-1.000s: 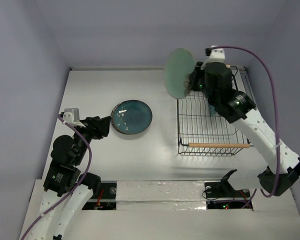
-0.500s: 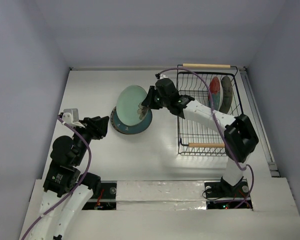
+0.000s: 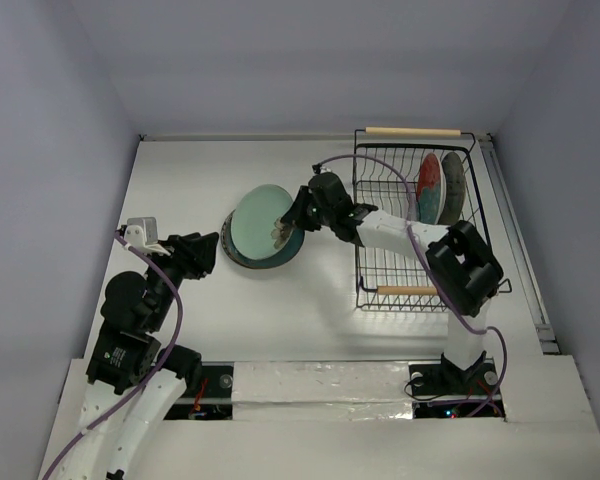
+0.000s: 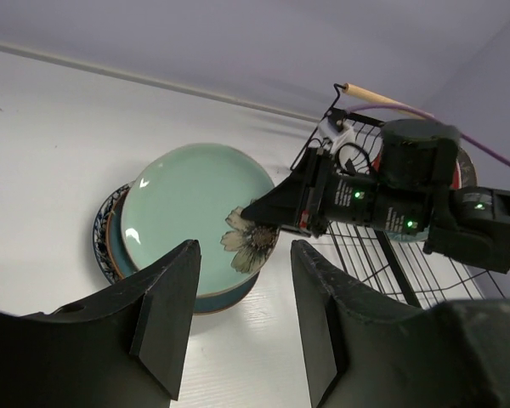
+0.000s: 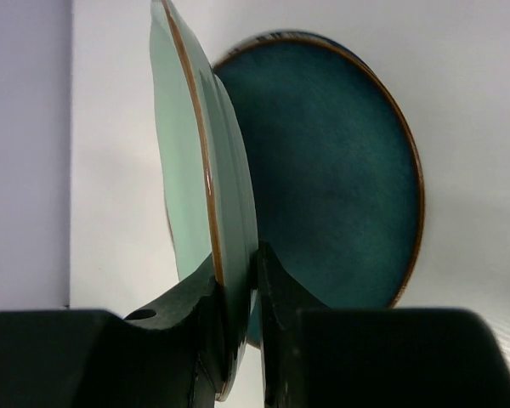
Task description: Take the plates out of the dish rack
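My right gripper point(image 3: 283, 228) is shut on the rim of the pale mint green plate point(image 3: 256, 218) and holds it tilted low over the glossy teal plate point(image 3: 290, 246), which lies on the table. In the right wrist view the mint plate point(image 5: 191, 161) is pinched edge-on between the fingers, with the teal plate point(image 5: 331, 170) behind it. The left wrist view shows the mint plate point(image 4: 187, 204) and a blue-patterned rim point(image 4: 100, 240) under the stack. The black wire dish rack point(image 3: 416, 225) holds a red plate point(image 3: 429, 188) and a dark grey plate point(image 3: 452, 187) upright at its far end. My left gripper point(image 3: 212, 250) is open, just left of the stack.
The rack has wooden handles at the far end point(image 3: 412, 131) and the near end point(image 3: 413, 290). A pale lavender wall borders the table's far edge point(image 3: 240, 137). The right arm point(image 3: 400, 232) reaches across the rack's left side.
My right gripper carried the mint plate from above the rack's far left corner leftward and down over the teal plate, tilting it flatter. The left arm has not moved.
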Available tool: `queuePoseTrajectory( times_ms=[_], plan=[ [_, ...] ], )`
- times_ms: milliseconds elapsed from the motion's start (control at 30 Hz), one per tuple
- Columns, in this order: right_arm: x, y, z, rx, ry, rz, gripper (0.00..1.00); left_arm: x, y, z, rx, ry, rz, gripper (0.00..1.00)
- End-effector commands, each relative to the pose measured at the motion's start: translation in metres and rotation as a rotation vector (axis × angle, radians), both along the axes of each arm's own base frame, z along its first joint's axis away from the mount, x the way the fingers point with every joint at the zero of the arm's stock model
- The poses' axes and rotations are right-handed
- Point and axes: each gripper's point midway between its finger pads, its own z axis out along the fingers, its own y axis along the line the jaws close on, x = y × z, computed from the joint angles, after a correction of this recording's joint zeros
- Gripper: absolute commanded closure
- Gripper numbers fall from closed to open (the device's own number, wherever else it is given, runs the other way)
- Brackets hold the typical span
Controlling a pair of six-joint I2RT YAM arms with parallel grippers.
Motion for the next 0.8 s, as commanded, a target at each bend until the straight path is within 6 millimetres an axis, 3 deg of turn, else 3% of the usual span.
queuePoseTrajectory(
  times_ms=[0,200,233,267,333,367,467,633,767],
  plan=[
    [0.011,0.021,0.051,0.181,-0.106,0.019,1.00,0.003,-0.001,0.006,-0.010,-0.028,0.000,0.56],
    [0.006,0.018,0.027,0.157,-0.065,0.019,0.98,0.004,-0.001,0.005,-0.008,-0.026,0.000,0.55],
    [0.006,0.016,0.023,0.148,-0.059,0.013,0.94,0.004,-0.001,0.006,-0.010,-0.027,0.000,0.54],
    [0.001,0.018,0.018,0.137,-0.048,0.017,0.80,0.004,-0.001,0.005,-0.009,-0.025,0.000,0.54],
    [-0.001,0.014,0.000,0.089,-0.022,0.013,0.68,0.004,-0.002,0.005,-0.009,-0.025,-0.002,0.54],
    [-0.005,0.015,-0.004,0.071,-0.017,0.021,0.57,0.004,-0.002,0.005,-0.009,-0.024,-0.003,0.54],
    [-0.008,0.011,-0.018,-0.014,-0.007,0.032,0.35,0.005,-0.001,0.004,-0.008,-0.021,0.003,0.53],
    [-0.019,0.004,-0.024,-0.159,-0.017,0.060,0.15,0.006,-0.002,0.004,-0.007,-0.020,0.000,0.53],
    [-0.018,-0.018,-0.023,-0.312,-0.051,0.035,0.05,0.007,-0.002,0.003,-0.006,-0.017,0.000,0.53]
  ],
)
